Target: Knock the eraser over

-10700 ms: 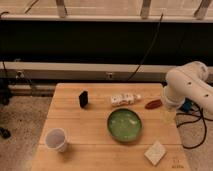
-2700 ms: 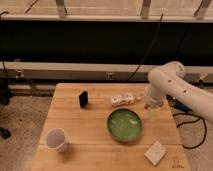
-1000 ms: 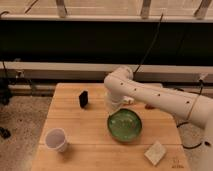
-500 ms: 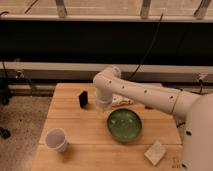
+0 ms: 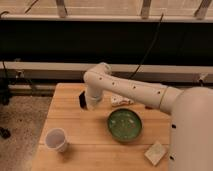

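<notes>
1. Your gripper (image 5: 93, 103) hangs at the end of the white arm (image 5: 131, 89), low over the left rear part of the wooden table (image 5: 85, 135). You have one arm only, so there is no question of which is nearer.

2. I cannot tell whether the gripper is released or clenched; nothing appears to be carried in it.

3. The eraser (image 5: 81, 99) is the small black block showing at the gripper's left edge, toward the table's left rear corner. Most of it is visible; only its right edge is hidden behind the wrist.

4. The relation that matters: the eraser lies immediately to the left of the gripper as the camera sees it, so close that I cannot say whether they are touching or just apart.

5. What shows of the eraser is taller than it is wide, so it seems to be standing on end with its long axis upright. Which way its broad face points I cannot tell from this view.

6. My judgement: the knock is not yet done, and a short sideways sweep to the left at the block's upper half should tip it.

7. Well clear of that sweep: the white cup (image 5: 56, 140) at front left, the green bowl (image 5: 124, 125) at centre, a small white packet (image 5: 121, 101) behind the bowl, and the pale sponge block (image 5: 156, 152) at front right.
</notes>
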{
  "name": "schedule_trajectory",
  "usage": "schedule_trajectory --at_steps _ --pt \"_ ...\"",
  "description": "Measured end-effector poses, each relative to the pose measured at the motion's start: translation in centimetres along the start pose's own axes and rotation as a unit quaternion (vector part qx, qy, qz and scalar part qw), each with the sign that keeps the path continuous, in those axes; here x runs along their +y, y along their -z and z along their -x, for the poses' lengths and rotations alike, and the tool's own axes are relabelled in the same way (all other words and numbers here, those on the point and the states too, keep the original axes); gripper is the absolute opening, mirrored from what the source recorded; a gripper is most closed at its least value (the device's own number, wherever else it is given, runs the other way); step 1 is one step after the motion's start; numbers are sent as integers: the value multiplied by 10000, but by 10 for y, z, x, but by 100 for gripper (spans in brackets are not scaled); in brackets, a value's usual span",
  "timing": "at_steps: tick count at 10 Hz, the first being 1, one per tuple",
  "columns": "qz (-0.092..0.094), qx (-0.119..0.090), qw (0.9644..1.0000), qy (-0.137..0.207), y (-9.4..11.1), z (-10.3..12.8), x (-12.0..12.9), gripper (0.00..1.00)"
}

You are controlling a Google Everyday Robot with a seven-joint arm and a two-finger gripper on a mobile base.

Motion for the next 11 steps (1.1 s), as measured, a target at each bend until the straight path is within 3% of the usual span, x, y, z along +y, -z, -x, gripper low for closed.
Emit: schedule_trajectory --at_steps 6,11 --pt "-116 302 9995 11 -26 -10 -41 0" --pt "-365 612 9975 44 -33 -19 -83 0"
